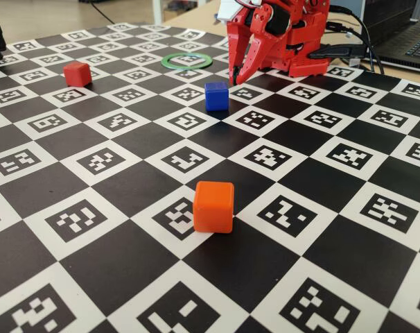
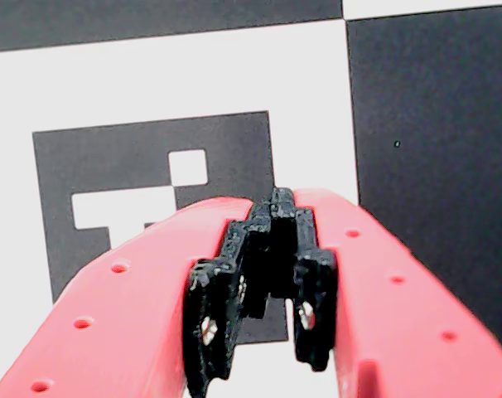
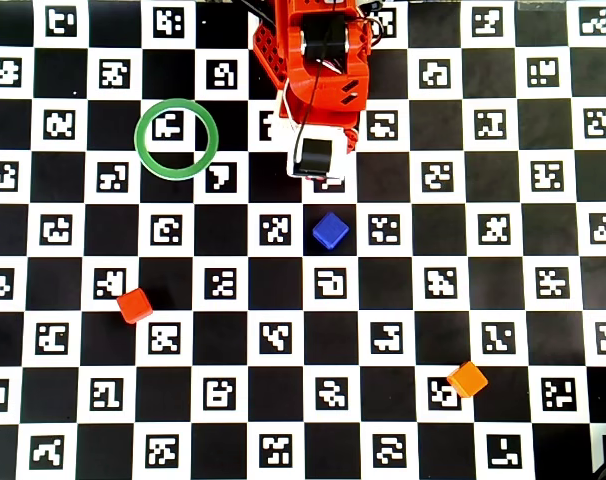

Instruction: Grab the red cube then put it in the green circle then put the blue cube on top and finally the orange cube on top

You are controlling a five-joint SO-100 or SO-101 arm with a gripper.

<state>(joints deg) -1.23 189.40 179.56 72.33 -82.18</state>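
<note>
A small matte red plastic cube with rounded edges (image 1: 77, 73) sits alone on a black-and-white checkered tabletop (image 1: 314, 229) printed with square marker codes, well apart from the red two-finger claw (image 1: 235, 78), whose tips rest low near the board, closed together and holding nothing, as the wrist view (image 2: 272, 249) shows its black pads meeting over a bare marker. The cube looks light, rigid and not fragile; its flat opposite faces offer the obvious hold, though the smooth plastic and rounded edges could let it slip or twist if pinched off-centre. A thin flat green ring with an open centre (image 1: 187, 61) lies empty near the arm's base. A small deep-blue plastic cube (image 1: 216, 96) stands just beside the claw; a bright-orange plastic cube (image 1: 213, 207) sits far forward. The tabletop appears flat and uncluttered, probably printed paper or board, leaving open room around every cube.
</note>
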